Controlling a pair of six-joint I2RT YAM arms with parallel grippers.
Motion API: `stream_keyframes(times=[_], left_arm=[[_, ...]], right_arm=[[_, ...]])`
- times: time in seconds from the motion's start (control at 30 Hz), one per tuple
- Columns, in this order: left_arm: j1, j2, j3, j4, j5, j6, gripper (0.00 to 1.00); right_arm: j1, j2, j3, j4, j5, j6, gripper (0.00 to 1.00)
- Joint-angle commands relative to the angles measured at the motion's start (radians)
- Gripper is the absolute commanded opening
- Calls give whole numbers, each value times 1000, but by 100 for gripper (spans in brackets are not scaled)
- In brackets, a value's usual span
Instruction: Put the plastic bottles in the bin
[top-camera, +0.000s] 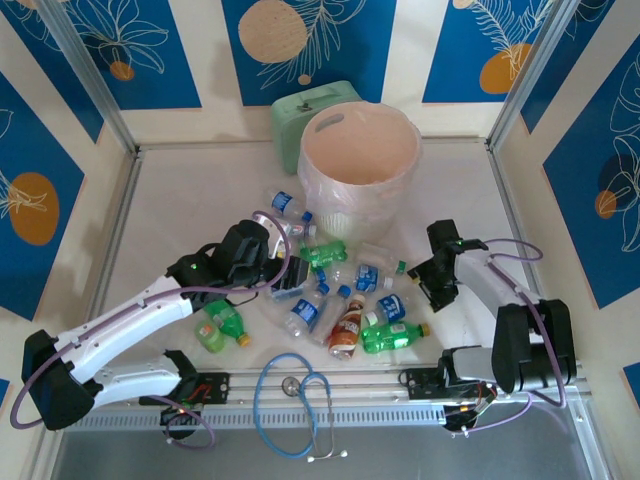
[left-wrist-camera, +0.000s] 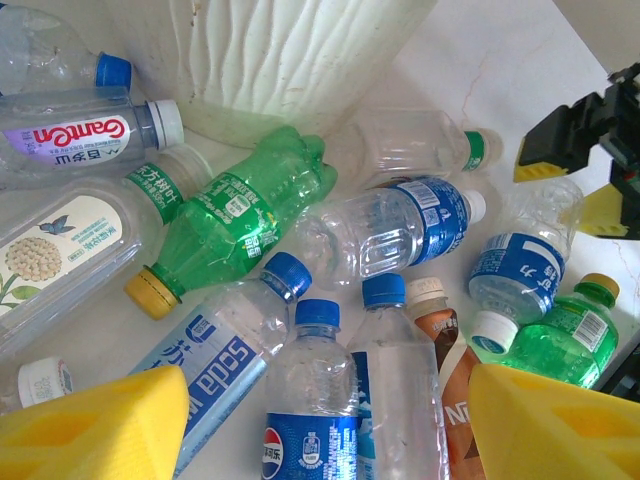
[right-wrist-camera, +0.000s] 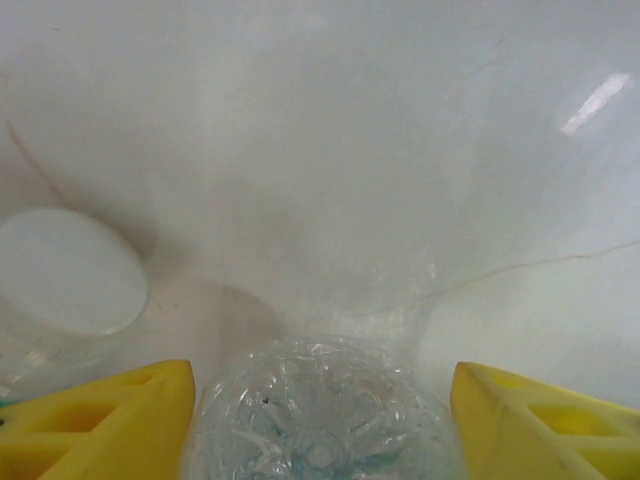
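- In the middle of the top external view, the plastic bottles (top-camera: 350, 300) lie in a loose heap on the table (top-camera: 180, 200), just below the bin (top-camera: 352, 205) in the frame.
- The bin stands upright at the upper centre with its mouth facing up and a thin bag folded over its rim. A mint-green box (top-camera: 310, 105) is just behind it.
- I see my left end effector (top-camera: 287, 283) at the left edge of the heap. In the left wrist view (left-wrist-camera: 325, 410) its yellow fingers (left-wrist-camera: 95, 425) sit in the two lower corners, well apart. Several blue-capped bottles lie between them, and I see no grip on any of them.
- My right end effector (top-camera: 437, 280) is at the right edge of the heap. In the right wrist view (right-wrist-camera: 320, 400) the base of a clear bottle (right-wrist-camera: 320, 420) fills the gap between the two fingers. I cannot tell whether they already press on it.
- In the left wrist view a green bottle (left-wrist-camera: 240, 220) lies on its side. Its yellow cap points to the lower left and its base is near the bin wall at the top.
- A bottle with a red-brown label (top-camera: 347, 325) lies in the lower part of the heap.
- Some green ones (top-camera: 222, 325) lie apart from the heap, toward the lower left.
- A blue stethoscope (top-camera: 290, 400) lies at the bottom centre, between the two arm bases.
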Motion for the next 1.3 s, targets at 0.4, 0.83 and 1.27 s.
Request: stream_keyframes(times=[0.4, 0.83, 1.27], left_arm=[[-10, -17, -2, 5, -15, 9, 73], [-10, -15, -2, -1, -16, 7, 73], [-10, -14, 0, -2, -21, 9, 73]], right_arm=[[-64, -131, 49, -119, 10, -88, 70], [-96, 51, 51, 0, -49, -157, 83], [-112, 148, 59, 59, -25, -165, 65]])
